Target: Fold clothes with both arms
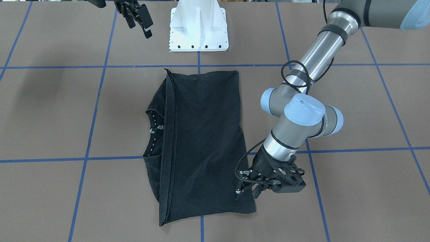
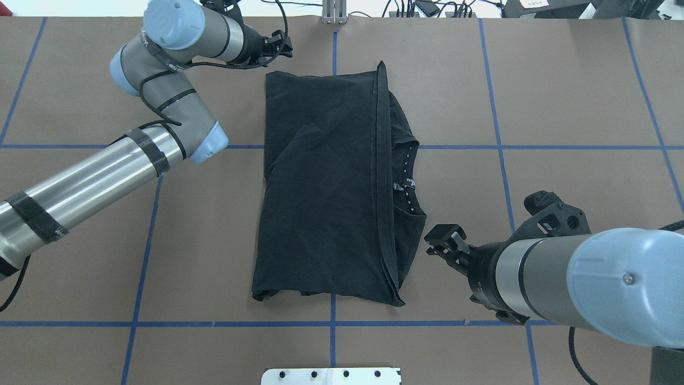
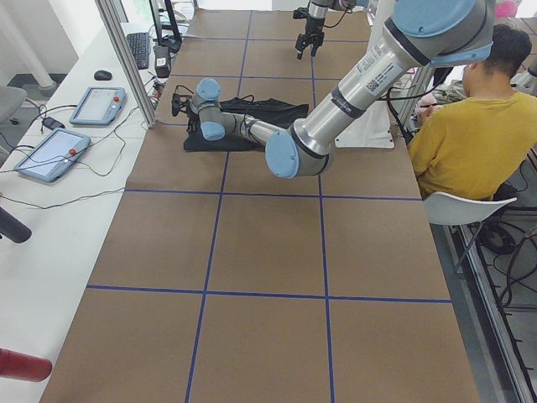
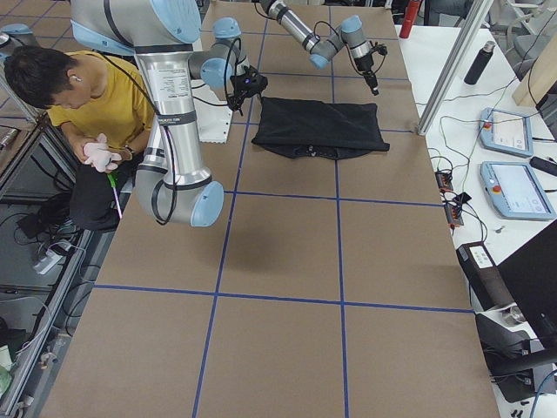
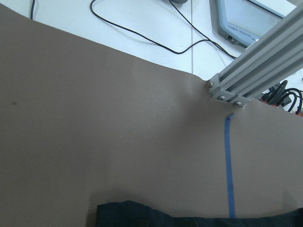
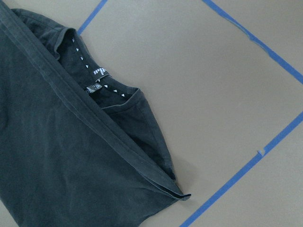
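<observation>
The black T-shirt [image 1: 201, 134] [image 2: 320, 187] lies folded into a rectangle at the table's middle. Its collar [image 2: 409, 182] [image 6: 97, 80] peeks out along the edge toward my right arm, beside a doubled hem. My left gripper [image 1: 247, 192] [image 2: 280, 45] hangs open just past the shirt's far corner on my left side, holding nothing. The left wrist view shows only a strip of the shirt [image 5: 189, 220] at the bottom and no fingers. My right gripper [image 1: 139, 27] [image 2: 441, 243] is open and raised beside the near collar-side corner, apart from the cloth.
The white pedestal base [image 1: 198, 30] stands at the robot's edge of the table. A seated person in a yellow shirt [image 3: 470, 126] is beside it. An aluminium post [image 5: 255, 66], cables and tablets [image 4: 513, 187] line the far side. Blue tape lines cross the brown tabletop.
</observation>
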Controlling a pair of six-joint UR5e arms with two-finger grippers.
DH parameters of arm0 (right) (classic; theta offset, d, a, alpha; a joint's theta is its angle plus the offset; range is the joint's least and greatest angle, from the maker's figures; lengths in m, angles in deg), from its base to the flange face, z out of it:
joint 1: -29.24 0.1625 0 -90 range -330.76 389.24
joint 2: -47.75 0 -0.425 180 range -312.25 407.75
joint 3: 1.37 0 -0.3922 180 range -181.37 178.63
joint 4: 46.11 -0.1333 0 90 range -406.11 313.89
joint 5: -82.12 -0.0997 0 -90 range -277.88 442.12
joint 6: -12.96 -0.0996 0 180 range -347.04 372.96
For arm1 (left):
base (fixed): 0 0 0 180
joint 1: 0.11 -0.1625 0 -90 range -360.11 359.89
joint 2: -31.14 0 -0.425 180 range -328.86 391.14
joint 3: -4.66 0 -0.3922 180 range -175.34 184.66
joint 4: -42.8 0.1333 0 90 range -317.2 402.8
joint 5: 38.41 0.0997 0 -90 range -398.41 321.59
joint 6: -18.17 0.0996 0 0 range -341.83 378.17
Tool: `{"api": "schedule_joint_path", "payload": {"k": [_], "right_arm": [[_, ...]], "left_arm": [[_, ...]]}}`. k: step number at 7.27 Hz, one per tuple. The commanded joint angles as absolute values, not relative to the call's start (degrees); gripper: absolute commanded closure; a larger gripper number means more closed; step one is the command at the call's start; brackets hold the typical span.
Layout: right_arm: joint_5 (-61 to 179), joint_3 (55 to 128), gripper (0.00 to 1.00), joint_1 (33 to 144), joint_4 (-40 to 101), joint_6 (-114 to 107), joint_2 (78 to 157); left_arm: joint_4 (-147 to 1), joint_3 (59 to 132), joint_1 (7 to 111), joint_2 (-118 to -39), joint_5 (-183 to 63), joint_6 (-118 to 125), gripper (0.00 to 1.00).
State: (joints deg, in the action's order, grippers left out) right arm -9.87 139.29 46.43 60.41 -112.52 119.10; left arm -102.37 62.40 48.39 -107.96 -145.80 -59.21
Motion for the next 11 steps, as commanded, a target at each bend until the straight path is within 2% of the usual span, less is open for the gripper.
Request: {"api": "schedule_joint_path", "payload": {"k": [1, 2, 3, 5, 7, 9, 10, 11], "right_arm": [[-8.32, 129.56, 0.0, 46.38, 58.4, -112.81, 113.18], [-8.32, 123.49, 0.0, 46.38, 57.43, -112.47, 110.01], [-8.05, 121.78, 0.05, 46.29, 57.51, -109.33, 109.46], [-8.93, 120.98, 0.22, 45.33, 59.0, -80.82, 109.45], [-9.63, 114.24, 0.38, 44.8, 59.01, -53.41, 108.4], [-12.86, 110.96, 0.43, 46.72, 58.83, -41.21, 108.22], [-13.06, 110.25, 0.42, 46.47, 58.39, -43.27, 107.53], [-12.63, 108.07, 0.39, 44.99, 54.39, -60.0, 106.91]], "left_arm": [[-100.81, 74.65, 48.23, -98.29, -147.3, -60.22, 0.0], [-100.9, 75.84, 48.32, -97.36, -147.66, -60.23, 0.0], [-100.99, 76.03, 48.32, -96.74, -147.57, -60.4, 0.0], [-100.99, 76.12, 48.32, -96.65, -147.31, -61.02, 0.0], [-101.07, 76.47, 48.32, -96.21, -147.13, -62.59, 0.0], [-100.99, 77.51, 48.67, -96.04, -147.48, -62.69, 0.0], [-100.9, 80.13, 48.67, -94.21, -147.57, -62.69, 0.0], [-100.9, 81.47, 48.67, -92.88, -147.57, -62.69, 0.0]]}}
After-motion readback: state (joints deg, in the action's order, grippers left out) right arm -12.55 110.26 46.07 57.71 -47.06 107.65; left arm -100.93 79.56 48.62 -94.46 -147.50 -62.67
